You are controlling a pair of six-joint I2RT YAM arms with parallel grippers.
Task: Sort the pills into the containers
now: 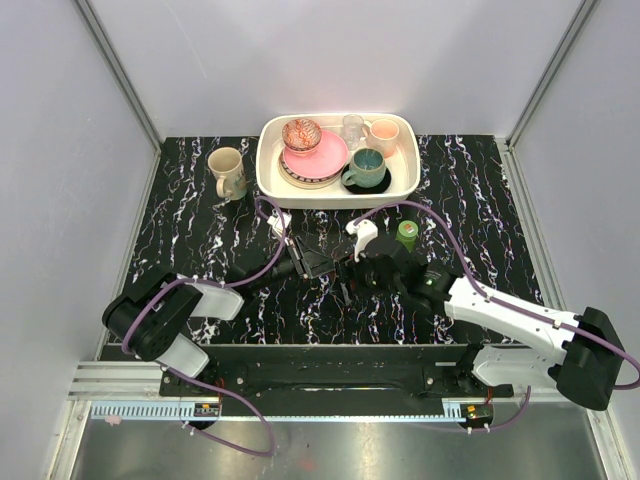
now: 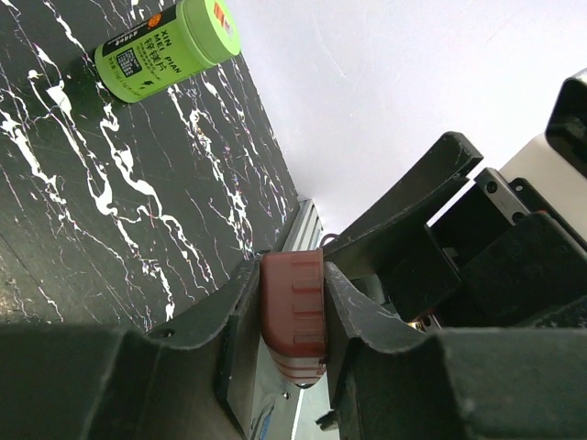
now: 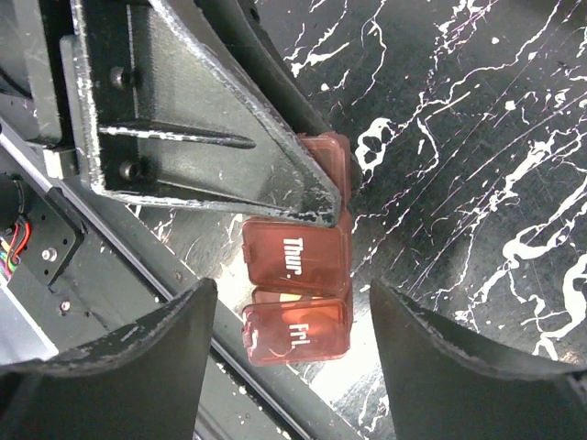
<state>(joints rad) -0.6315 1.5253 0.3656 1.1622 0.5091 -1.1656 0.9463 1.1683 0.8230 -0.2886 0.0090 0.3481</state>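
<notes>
The containers are one small dark-red pill case [image 2: 293, 316] held above the table. My left gripper [image 2: 292, 275] is shut on it, its fingers pressing both long sides. In the right wrist view the case [image 3: 293, 257] shows lids marked "Thur." and "Fri."; the left gripper's finger [image 3: 202, 137] covers the rest. My right gripper [image 3: 292, 302] stands open around the "Fri." end without touching it. A pale yellow patch shows at that lid's edge; I cannot tell if it is a pill. From above, the left gripper [image 1: 318, 262] and right gripper [image 1: 365, 272] meet mid-table, hiding the case.
A green bottle [image 1: 407, 234] stands on the marbled table just behind the grippers, and shows again as the green bottle [image 2: 170, 48]. A white part of my right gripper is beside it. A beige mug [image 1: 227, 172] and a white tray [image 1: 268, 172] of crockery stand at the back.
</notes>
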